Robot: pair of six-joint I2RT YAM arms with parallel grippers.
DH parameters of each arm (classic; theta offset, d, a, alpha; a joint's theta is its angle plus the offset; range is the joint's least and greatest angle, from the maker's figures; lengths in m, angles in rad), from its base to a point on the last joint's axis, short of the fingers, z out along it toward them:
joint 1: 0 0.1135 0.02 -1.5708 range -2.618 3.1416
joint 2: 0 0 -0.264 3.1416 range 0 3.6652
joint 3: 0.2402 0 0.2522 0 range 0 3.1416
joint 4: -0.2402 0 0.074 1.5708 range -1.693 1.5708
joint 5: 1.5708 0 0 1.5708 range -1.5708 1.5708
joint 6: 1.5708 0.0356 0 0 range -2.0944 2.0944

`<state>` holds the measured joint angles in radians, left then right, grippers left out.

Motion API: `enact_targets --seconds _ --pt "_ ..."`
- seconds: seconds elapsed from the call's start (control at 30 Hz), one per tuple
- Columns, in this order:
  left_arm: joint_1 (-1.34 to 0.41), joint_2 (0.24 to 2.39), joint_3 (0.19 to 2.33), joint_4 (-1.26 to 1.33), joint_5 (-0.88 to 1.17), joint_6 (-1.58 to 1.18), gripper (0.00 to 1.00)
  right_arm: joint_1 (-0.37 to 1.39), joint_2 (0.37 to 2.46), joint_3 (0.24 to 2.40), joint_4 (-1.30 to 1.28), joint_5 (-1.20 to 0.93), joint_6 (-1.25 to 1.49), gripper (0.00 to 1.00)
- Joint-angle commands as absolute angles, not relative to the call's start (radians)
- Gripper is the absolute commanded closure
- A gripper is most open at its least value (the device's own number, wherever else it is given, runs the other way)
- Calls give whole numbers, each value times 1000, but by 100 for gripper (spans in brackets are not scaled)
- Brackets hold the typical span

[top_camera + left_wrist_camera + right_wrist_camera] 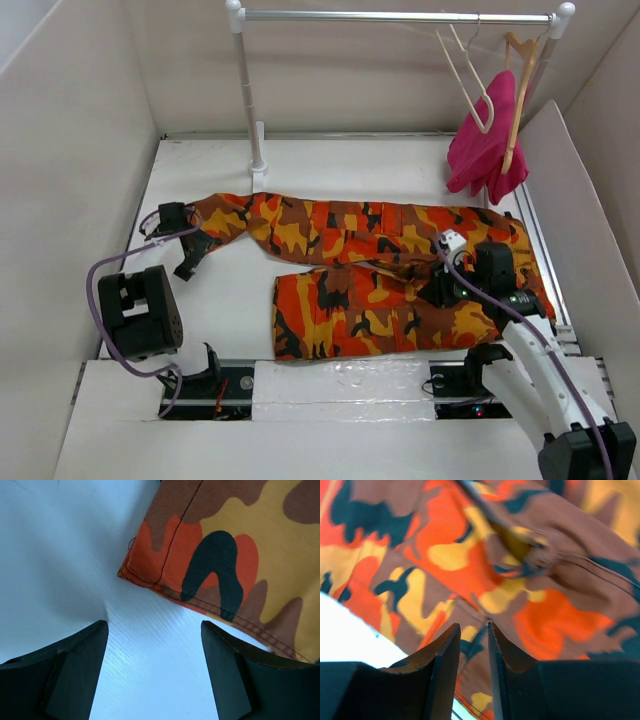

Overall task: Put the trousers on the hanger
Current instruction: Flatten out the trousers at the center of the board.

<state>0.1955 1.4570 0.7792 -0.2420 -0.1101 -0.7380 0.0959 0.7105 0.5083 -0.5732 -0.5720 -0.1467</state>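
Observation:
The camouflage trousers (390, 270) lie flat on the white table, legs pointing left, the near leg folded short. My left gripper (203, 252) is open at the far leg's cuff; in the left wrist view the gripper (155, 625) stands over bare table just short of the cuff hem (200, 565). My right gripper (445, 285) is raised over the trousers near the crotch; in the right wrist view its jaws (473, 626) stand almost closed, pinching cloth (485, 570) that puckers at their tips. The cream hanger (468, 75) hangs on the rail.
A metal rail (400, 16) on a white post (247, 100) spans the back. A tan wooden hanger (520, 90) with a magenta-pink garment (485, 150) hangs beside the cream one. Side walls (585, 190) close in the table.

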Motion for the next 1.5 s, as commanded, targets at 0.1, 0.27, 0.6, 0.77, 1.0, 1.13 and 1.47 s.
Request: enact_targets --seconds 0.1,0.27,0.6,0.77,1.0,1.13,1.47 --pt "189 1627 845 -238 -133 -833 31 271 698 543 -537 -512 -124 65" --pt "189 1713 894 -221 -157 -868 55 365 710 568 -515 -446 -78 65" --pt "356 1732 1109 -359 -227 -749 100 460 722 623 -541 -405 -51 52" --pt "368 1617 1184 -356 -212 -669 81 520 837 638 -516 -411 -83 40" --pt "282 1395 1091 -357 -120 -563 13 639 1023 705 -351 -457 -84 79" --pt "145 1202 991 -376 -72 -543 21 828 1272 910 -347 -439 -159 99" --pt "118 870 795 -402 107 -543 56 946 1802 1435 -464 -416 -304 34"
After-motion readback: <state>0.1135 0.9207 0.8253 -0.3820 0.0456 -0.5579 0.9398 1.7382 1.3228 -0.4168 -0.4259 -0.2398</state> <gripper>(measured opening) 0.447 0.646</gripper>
